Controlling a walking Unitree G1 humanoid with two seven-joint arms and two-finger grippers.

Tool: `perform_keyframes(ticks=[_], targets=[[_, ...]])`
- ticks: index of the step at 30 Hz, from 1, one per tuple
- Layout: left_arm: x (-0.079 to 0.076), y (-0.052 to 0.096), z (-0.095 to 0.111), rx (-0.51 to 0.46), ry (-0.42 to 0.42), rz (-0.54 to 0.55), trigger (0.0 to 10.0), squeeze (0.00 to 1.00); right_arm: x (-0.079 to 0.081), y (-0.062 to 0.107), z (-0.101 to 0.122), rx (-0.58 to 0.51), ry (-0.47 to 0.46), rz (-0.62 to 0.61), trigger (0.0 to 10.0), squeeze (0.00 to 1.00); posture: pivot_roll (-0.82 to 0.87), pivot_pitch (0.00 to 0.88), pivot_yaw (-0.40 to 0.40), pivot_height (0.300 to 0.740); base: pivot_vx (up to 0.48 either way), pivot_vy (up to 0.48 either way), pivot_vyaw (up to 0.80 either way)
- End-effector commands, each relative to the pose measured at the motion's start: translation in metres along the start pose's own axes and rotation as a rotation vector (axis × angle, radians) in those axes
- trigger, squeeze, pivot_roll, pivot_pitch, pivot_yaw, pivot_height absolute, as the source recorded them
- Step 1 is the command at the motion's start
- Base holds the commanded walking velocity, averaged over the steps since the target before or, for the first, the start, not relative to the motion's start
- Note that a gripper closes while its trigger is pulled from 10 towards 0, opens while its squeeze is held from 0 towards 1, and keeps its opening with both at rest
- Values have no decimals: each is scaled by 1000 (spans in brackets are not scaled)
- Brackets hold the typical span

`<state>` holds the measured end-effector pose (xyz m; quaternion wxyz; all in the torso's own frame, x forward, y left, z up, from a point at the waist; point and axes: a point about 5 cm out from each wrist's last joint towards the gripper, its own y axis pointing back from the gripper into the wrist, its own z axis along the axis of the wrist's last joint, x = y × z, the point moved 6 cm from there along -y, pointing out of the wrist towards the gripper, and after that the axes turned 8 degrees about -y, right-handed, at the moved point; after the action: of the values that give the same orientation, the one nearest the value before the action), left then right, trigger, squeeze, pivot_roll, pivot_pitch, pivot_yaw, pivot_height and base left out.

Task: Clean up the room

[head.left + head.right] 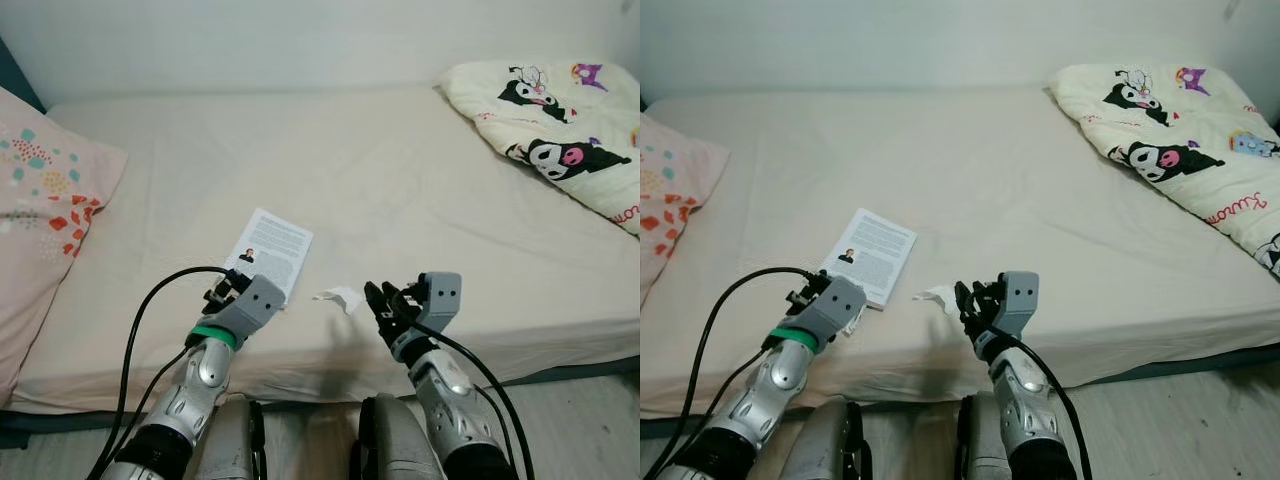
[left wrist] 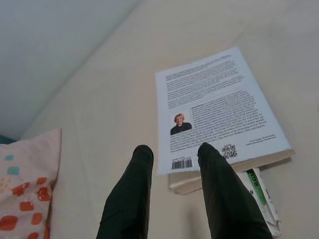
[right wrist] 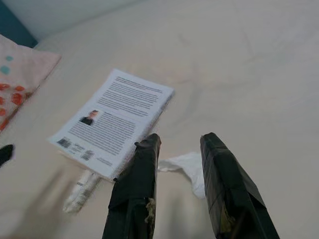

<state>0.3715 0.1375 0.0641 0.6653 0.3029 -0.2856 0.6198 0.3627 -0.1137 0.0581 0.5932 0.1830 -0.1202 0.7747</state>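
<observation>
A white book (image 1: pixel 272 252) lies back cover up on the beige bed (image 1: pixel 400 180), near the front edge. A small white and green packet (image 2: pixel 262 198) sticks out from under its near corner. A crumpled white tissue (image 1: pixel 338 297) rests just right of the book. My left gripper (image 1: pixel 226 288) hovers at the book's near corner, open, its fingers (image 2: pixel 134 189) empty and one tip over the cover. My right gripper (image 1: pixel 388 303) is open just right of the tissue (image 3: pixel 192 167), which lies ahead of its fingers (image 3: pixel 137 189).
A pink patterned pillow (image 1: pixel 40 200) lies at the bed's left end. A cartoon-print blanket (image 1: pixel 560 130) is bunched at the far right. The mattress's front edge runs just below my grippers, with grey floor (image 1: pixel 590 420) beneath. A pale wall backs the bed.
</observation>
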Motion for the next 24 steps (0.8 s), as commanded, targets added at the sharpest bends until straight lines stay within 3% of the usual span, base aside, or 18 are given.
perform_keyframes(ticks=[1,7,9,11,13,14,16,18,21,24], targets=[[-4,6,-14,45,-2,-14,10000,0,-7,3,-7,24,7,-28,10000,0,44,131,14,605,0,0,0],[-5,8,-16,50,-8,-11,10000,0,-10,5,-9,35,-2,-36,10000,0,45,134,10,596,0,0,0],[-3,7,-15,48,-19,7,10000,0,-6,5,-9,41,-59,-10,10000,0,44,134,12,596,0,0,0],[-3,7,-15,48,-19,7,10000,0,-6,5,-9,41,-59,-10,10000,0,44,134,12,596,0,0,0],[2,8,-13,39,-38,32,10000,0,5,4,-8,39,-149,52,10000,0,50,142,11,596,0,0,0],[2,8,-13,39,-38,32,10000,0,5,4,-8,39,-149,52,10000,0,50,142,11,596,0,0,0],[12,9,-13,38,-54,71,10000,0,21,3,-4,36,-234,141,10000,0,62,163,9,596,0,0,0],[12,9,-13,38,-54,71,10000,0,21,3,-4,36,-234,141,10000,0,62,163,9,596,0,0,0],[35,17,-5,-12,-125,165,10000,0,41,-4,4,38,-336,256,10000,0,96,231,9,596,0,0,0],[33,19,6,-74,-168,156,10000,0,44,-8,7,41,-361,282,10000,0,95,233,8,596,0,0,0]])
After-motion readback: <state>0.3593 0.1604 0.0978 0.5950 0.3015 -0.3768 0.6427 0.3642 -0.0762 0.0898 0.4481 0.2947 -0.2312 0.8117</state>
